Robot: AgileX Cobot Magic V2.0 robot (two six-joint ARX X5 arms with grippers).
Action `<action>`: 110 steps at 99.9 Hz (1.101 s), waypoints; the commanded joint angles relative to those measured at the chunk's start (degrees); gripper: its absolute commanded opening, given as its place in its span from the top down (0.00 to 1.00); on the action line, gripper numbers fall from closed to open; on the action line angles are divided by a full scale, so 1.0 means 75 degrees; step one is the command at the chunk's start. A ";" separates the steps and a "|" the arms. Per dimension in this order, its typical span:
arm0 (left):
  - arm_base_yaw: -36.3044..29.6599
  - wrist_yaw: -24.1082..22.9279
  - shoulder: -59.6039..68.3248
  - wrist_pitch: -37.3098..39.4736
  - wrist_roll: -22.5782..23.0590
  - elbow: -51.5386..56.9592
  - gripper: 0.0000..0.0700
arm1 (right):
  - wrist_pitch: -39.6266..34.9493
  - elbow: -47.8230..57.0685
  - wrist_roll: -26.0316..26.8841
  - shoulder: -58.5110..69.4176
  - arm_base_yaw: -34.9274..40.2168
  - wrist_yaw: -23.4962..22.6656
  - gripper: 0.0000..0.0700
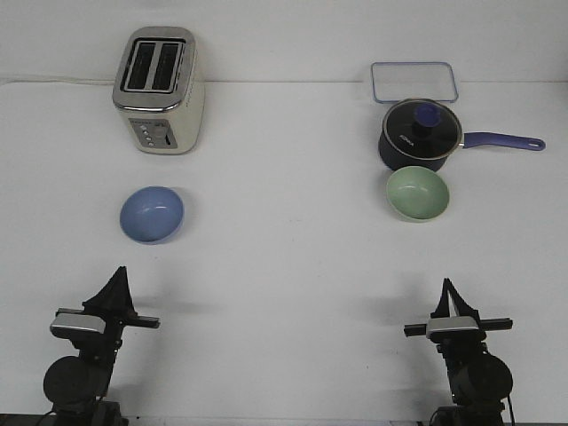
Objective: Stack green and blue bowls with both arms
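The light blue bowl (152, 214) sits upright and empty on the white table, left of centre and in front of the toaster. The pale green bowl (417, 193) sits upright and empty on the right, touching or nearly touching the front of the navy saucepan. My left gripper (121, 273) is low at the near left, well short of the blue bowl, its fingers drawn together to a point and holding nothing. My right gripper (446, 286) is low at the near right, well short of the green bowl, fingers likewise together and empty.
A cream and chrome toaster (160, 90) stands at the back left. A dark navy saucepan (421, 136) with a glass lid and a blue handle pointing right stands just behind the green bowl. A clear rectangular container (414, 82) lies behind the saucepan.
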 commanded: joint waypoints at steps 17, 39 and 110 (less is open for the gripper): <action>-0.0015 -0.0012 -0.0015 0.0073 0.0015 -0.0146 0.98 | 0.0125 -0.0015 0.2824 -0.0003 0.0012 -0.0012 1.00; -0.0015 -0.0012 -0.0015 0.0073 0.0015 -0.0146 0.98 | -0.0347 0.0533 0.4715 0.0108 0.0006 -0.0283 1.00; -0.0015 -0.0012 -0.0015 0.0073 0.0015 -0.0146 0.98 | -0.3045 0.6545 0.4526 0.7207 -0.0134 -0.0198 0.24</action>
